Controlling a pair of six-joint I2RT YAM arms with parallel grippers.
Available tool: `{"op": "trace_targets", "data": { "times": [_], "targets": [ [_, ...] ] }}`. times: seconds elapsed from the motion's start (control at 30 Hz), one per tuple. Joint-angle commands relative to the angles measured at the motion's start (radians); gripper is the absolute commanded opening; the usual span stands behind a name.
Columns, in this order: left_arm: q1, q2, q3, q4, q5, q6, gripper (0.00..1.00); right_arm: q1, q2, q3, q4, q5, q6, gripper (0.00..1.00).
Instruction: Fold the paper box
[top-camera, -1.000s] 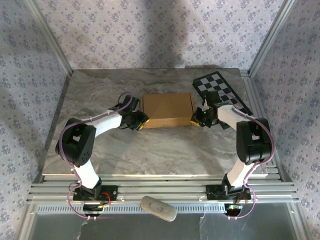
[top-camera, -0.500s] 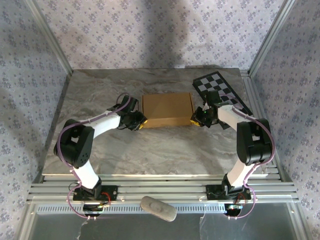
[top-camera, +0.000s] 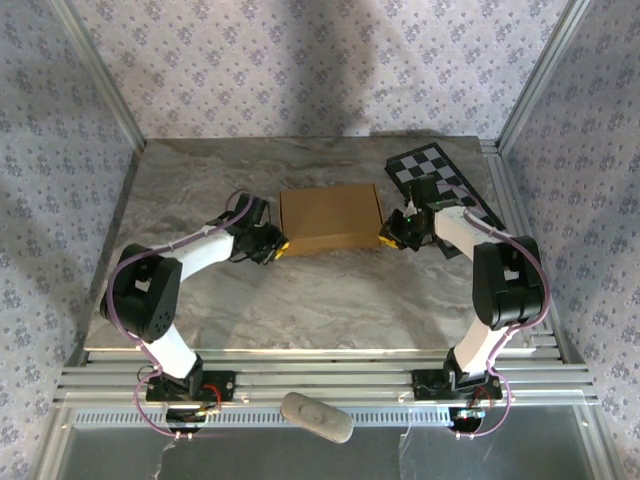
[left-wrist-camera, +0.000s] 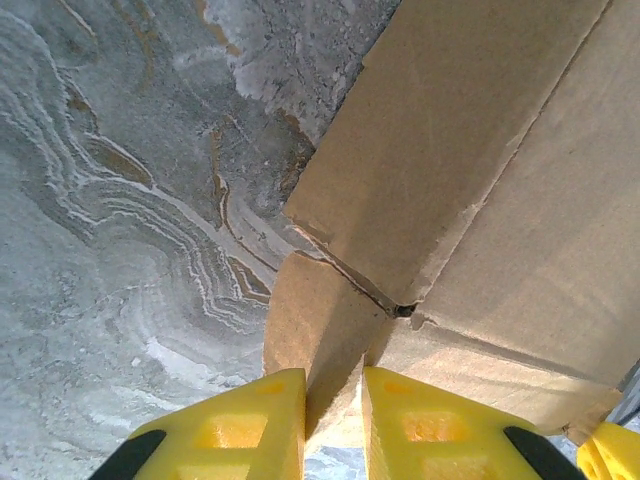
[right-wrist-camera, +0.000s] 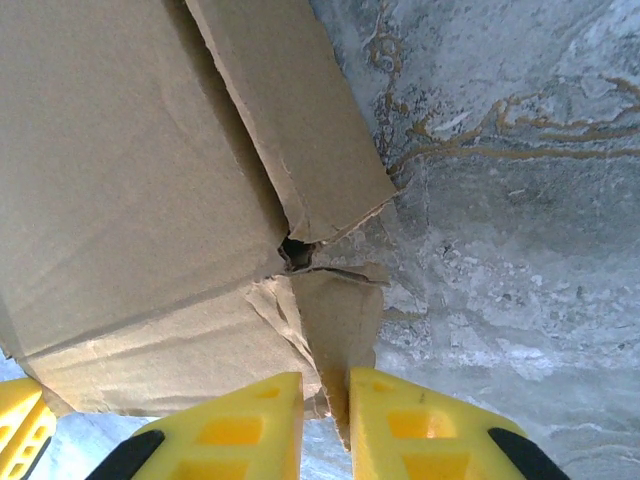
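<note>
The tan paper box (top-camera: 330, 218) lies closed and flat in the middle of the marble table, slightly turned. My left gripper (top-camera: 276, 246) is at its near-left corner. In the left wrist view the box (left-wrist-camera: 480, 180) shows a small corner flap (left-wrist-camera: 305, 320) that runs between my yellow fingers (left-wrist-camera: 240, 430), and the left gripper (left-wrist-camera: 333, 420) is closing on it. My right gripper (top-camera: 389, 236) is at the near-right corner. There the box (right-wrist-camera: 120, 180) has a torn corner flap (right-wrist-camera: 345, 320) between the right gripper's part-open fingers.
A black-and-white checkerboard panel (top-camera: 440, 180) lies at the back right, just behind the right arm. The marble table (top-camera: 300, 300) is bare in front of the box. A grey oblong object (top-camera: 316, 417) rests on the metal frame below the table's near edge.
The left gripper has narrowed onto the left corner flap. The box has slid a little to the left and turned slightly, both grippers moving with it.
</note>
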Motion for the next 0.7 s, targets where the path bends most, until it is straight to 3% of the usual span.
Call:
{"op": "trace_targets", "data": {
  "times": [0.0,0.67],
  "targets": [
    [0.004,-0.027,-0.006,0.038,0.043,-0.027,0.2,0.007,0.016,0.023,-0.024,-0.045,-0.005,0.2],
    [0.014,-0.025,-0.027,0.015,0.003,0.024,0.18,0.012,0.053,-0.01,0.047,-0.07,-0.056,0.14]
  ]
}}
